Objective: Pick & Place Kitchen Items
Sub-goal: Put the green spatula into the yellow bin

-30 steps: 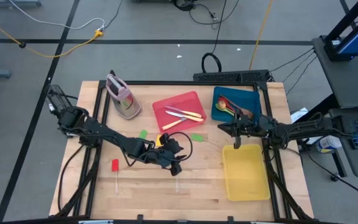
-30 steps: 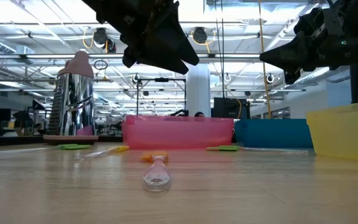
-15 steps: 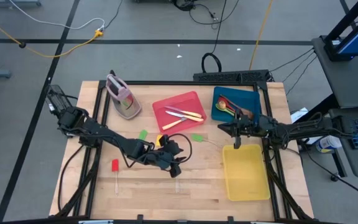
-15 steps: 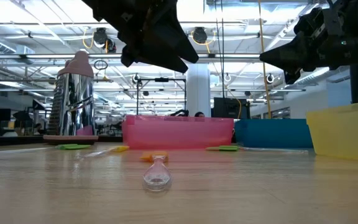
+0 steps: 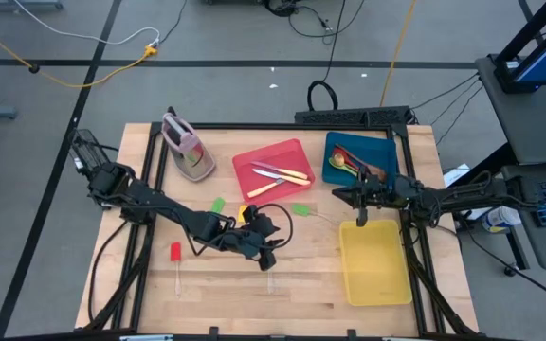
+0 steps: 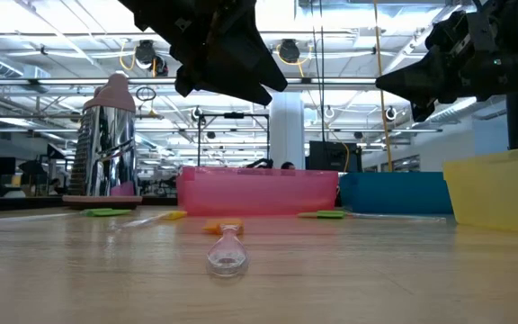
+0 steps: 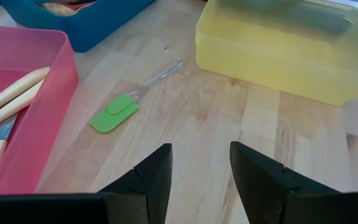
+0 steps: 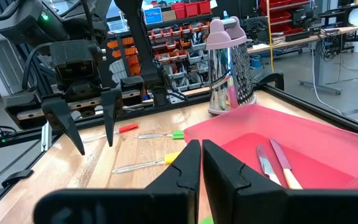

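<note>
The green-headed spatula [image 7: 114, 114] lay flat on the counter [image 7: 229, 137] at eleven o'clock from my left jaws [image 7: 199, 169] — released, empty. Light, slippery clear handle, I judged; better pinched mid-shaft. My right jaws [image 8: 201, 163] hung nearly clenched, empty.

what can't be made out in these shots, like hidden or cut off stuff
- Yellow tray contents: the low view shows only its outer wall.
- Blue tray utensils: small tangled heads in the high view; the right arm covers part, so no count.
- Orange-headed piece: partly under the left hand in the high view.
- Cream-handled knives: cut off by the left wrist view's edge.
- Right hand: nearly shut, nothing seen between its fingers.
</note>
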